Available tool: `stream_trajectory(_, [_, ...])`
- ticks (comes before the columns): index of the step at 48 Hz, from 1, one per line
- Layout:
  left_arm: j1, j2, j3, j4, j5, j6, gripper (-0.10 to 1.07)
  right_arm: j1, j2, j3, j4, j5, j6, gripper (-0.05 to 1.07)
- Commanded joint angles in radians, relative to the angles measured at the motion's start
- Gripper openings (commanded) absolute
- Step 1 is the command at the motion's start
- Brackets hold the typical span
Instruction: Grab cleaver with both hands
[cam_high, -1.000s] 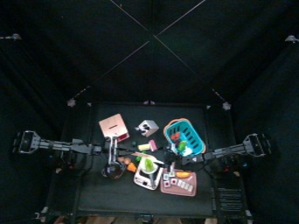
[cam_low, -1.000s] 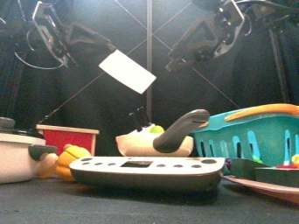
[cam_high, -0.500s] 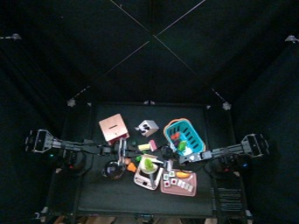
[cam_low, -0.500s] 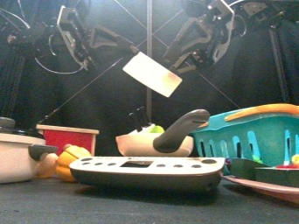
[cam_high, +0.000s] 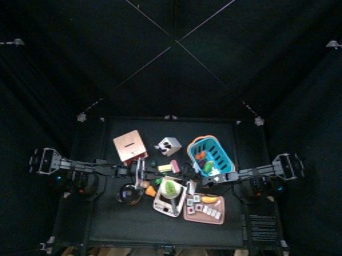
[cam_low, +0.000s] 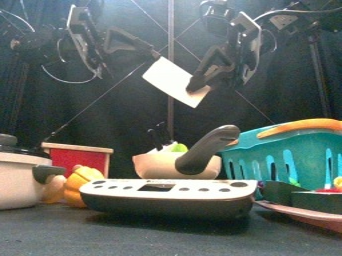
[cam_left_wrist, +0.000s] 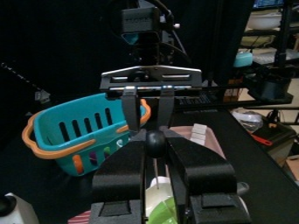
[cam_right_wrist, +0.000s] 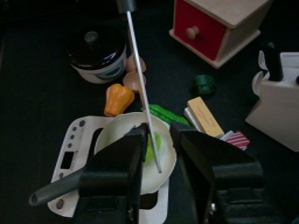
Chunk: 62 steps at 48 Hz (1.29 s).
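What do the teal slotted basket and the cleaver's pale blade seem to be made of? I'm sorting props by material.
The teal slotted basket with an orange rim looks like moulded plastic: uniform colour, soft sheen, rounded slot edges. The cleaver's flat pale rectangular blade, held in the air, is matt with no metallic glint, so probably plastic or painted wood; the look leaves that open.

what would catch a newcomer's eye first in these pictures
The pale cleaver held tilted in mid-air high above the table, with the left gripper on one side and the right gripper meeting its other edge. Below it the table is crowded: a teal basket on the right, a red box on the left, and a flat grey scale at the front.
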Motion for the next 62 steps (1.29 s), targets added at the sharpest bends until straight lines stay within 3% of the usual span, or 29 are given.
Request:
stream_trajectory(1, [0.003,-0.008,-0.005,0.000,-0.011,0.003,0.48,-0.003,-0.020,-0.011,0.011,-0.002,0.000,0.64])
stream_trajectory(25, [0.003,-0.008,0.071,0.000,0.005,-0.005,0.48,0.003,-0.064,-0.014,0.017,-0.018,-0.003,0.43])
stream_trajectory(43, [-0.051,-0.006,0.100,0.000,0.137,-0.005,0.48,0.002,-0.058,-0.015,0.015,-0.052,-0.003,0.43])
stream_trajectory(62, [-0.055,-0.008,0.103,0.000,0.150,-0.006,0.48,-0.011,-0.003,-0.008,0.025,-0.075,-0.003,0.43])
